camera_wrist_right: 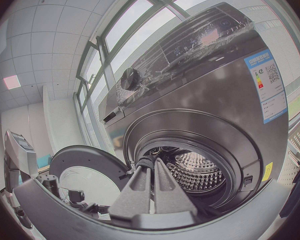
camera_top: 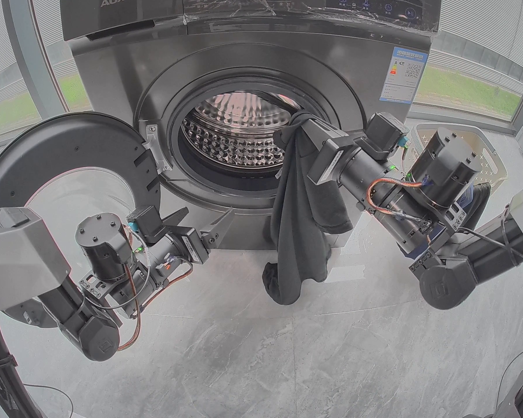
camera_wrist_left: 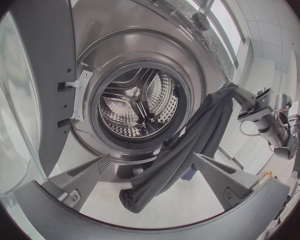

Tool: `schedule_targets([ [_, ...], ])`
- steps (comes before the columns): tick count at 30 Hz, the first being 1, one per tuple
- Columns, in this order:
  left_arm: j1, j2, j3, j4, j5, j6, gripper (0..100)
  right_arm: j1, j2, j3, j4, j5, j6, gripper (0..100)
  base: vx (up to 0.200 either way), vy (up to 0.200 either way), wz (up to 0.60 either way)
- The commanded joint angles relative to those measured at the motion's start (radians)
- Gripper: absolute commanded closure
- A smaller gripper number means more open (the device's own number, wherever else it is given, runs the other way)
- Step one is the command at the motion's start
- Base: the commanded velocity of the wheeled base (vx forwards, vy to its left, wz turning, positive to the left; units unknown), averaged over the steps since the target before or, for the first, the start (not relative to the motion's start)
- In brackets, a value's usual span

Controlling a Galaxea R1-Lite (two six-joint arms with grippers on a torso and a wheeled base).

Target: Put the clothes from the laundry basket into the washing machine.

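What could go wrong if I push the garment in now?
1. The garment hangs from the right gripper mostly outside the drum, its end near the floor. A shallow release could let it slide back out or drape over the rim.
2. That gripper sits at the opening's right edge, so pushing straight in may strike the rim.
3. The open left gripper is low beside the hanging cloth and could snag it.

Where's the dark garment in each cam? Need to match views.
Head view: dark garment hangs mid-frame from the right gripper, before the drum opening.
Left wrist view: dark garment drapes beside the drum opening, hanging from the right gripper.
Right wrist view: a dark garment fold pinched at the right gripper's tips.
Shared landmark: the drum opening.
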Motion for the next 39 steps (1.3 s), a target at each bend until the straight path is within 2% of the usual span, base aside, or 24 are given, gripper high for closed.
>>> schedule_targets([
  [1, 0.014, 0.050, -0.004, 0.000, 0.000, 0.001, 0, 0.016, -0.033, 0.025, -0.006, 0.009, 0.000, 100, 0.000, 0.000, 0.00],
  [10, 0.019, 0.137, -0.016, 0.000, 0.000, 0.012, 0, 0.044, -0.074, 0.059, -0.006, 0.013, 0.002, 100, 0.000, 0.000, 0.00],
  [14, 0.023, 0.177, -0.024, 0.000, -0.002, 0.031, 0, 0.050, -0.073, 0.057, -0.008, 0.015, 0.002, 100, 0.000, 0.000, 0.00],
  [17, 0.020, 0.197, -0.032, -0.002, -0.002, 0.034, 0, 0.054, -0.073, 0.052, -0.006, 0.015, 0.002, 100, 0.000, 0.000, 0.00],
  [24, 0.005, 0.305, -0.125, -0.002, -0.005, 0.038, 0, 0.073, -0.070, 0.040, 0.003, 0.015, 0.005, 100, 0.000, 0.000, 0.00],
  [33, -0.015, 0.378, -0.231, -0.002, -0.065, 0.037, 0, 0.085, -0.063, 0.040, 0.001, 0.013, 0.005, 100, 0.000, 0.000, 0.00],
  [39, -0.015, 0.437, -0.309, -0.002, -0.083, 0.038, 0, 0.087, -0.059, 0.042, 0.001, 0.013, 0.006, 100, 0.000, 0.000, 0.00],
])
